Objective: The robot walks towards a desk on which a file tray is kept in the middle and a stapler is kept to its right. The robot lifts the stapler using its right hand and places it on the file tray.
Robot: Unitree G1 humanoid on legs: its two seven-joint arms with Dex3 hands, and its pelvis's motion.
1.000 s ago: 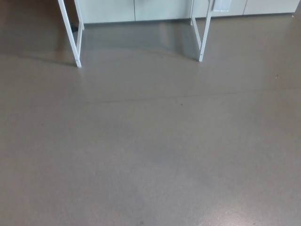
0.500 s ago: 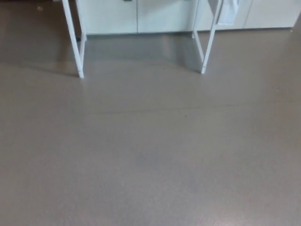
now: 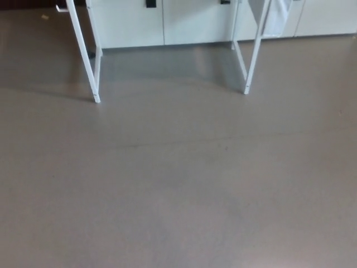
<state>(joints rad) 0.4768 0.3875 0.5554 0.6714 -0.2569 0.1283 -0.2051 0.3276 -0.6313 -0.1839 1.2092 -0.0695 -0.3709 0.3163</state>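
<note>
Only the white legs of the desk show, at the top of the head view: a left leg [image 3: 83,53] and a right leg [image 3: 255,53]. The desk top, the file tray and the stapler lie above the picture's edge and are out of sight. Neither of my hands nor any part of my arms shows.
Grey-brown floor [image 3: 178,184] fills most of the picture between me and the desk. White cabinet fronts [image 3: 162,22] with small dark handles run along the wall behind the desk legs. A faint seam crosses the floor at mid height.
The whole picture has shifted: the desk legs and cabinets stand lower in the frame and more of them shows, so the camera has moved. Nothing in the room itself has moved.
</note>
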